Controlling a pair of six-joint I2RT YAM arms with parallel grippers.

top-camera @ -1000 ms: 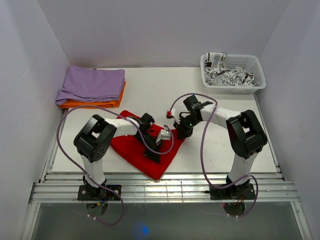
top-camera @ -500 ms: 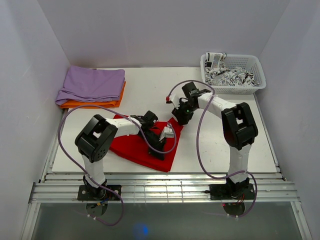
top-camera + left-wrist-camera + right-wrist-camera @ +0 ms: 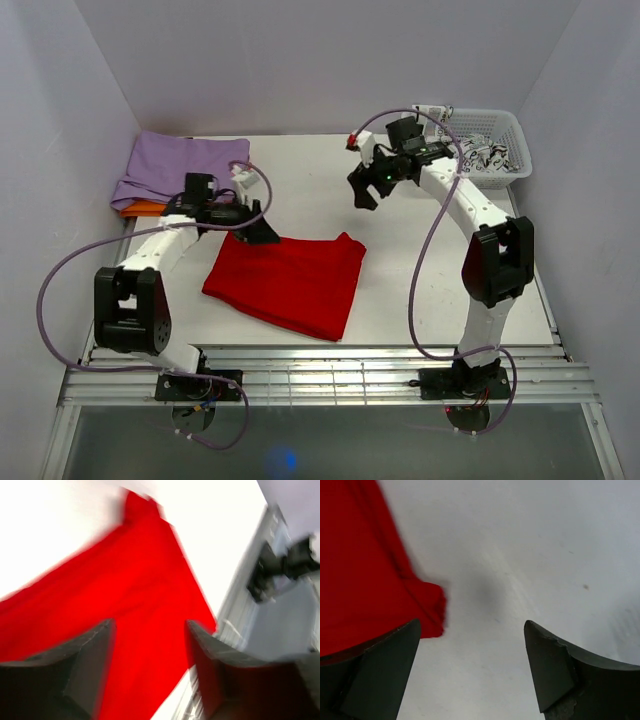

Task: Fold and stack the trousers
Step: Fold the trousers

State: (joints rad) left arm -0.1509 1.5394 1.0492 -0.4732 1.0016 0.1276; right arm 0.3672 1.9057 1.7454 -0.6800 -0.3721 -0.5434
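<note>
The red trousers (image 3: 290,280) lay folded into a flat, roughly rectangular pad on the desk (image 3: 420,280). They sat a little left of its middle and nearer the near edge than the far one.

The left claw (image 3: 262,232) hung at the pad's far left corner with its jaws spread wide. In its own wrist view the left claw (image 3: 150,625) showed red cloth (image 3: 125,590) filling the gap between its two dark fingers (image 3: 75,675). That picture was smeared, so I could not tell whether the tips touched the fabric; nothing seemed pinched.

The right claw (image 3: 362,190) was raised over bare desk toward the far edge, beyond the pad's far right corner and apart from it. Its jaws also stood wide with nothing between them. From its wrist camera, the right claw (image 3: 471,625) looked down on white surface, with one corner of the trousers (image 3: 370,580) off beside one finger (image 3: 385,670).

A lilac cloth (image 3: 185,165) lay on an orange cloth (image 3: 155,208) in the far left corner. A white basket (image 3: 512,170) holding a patterned cloth (image 3: 470,152) stood in the far right corner.
</note>
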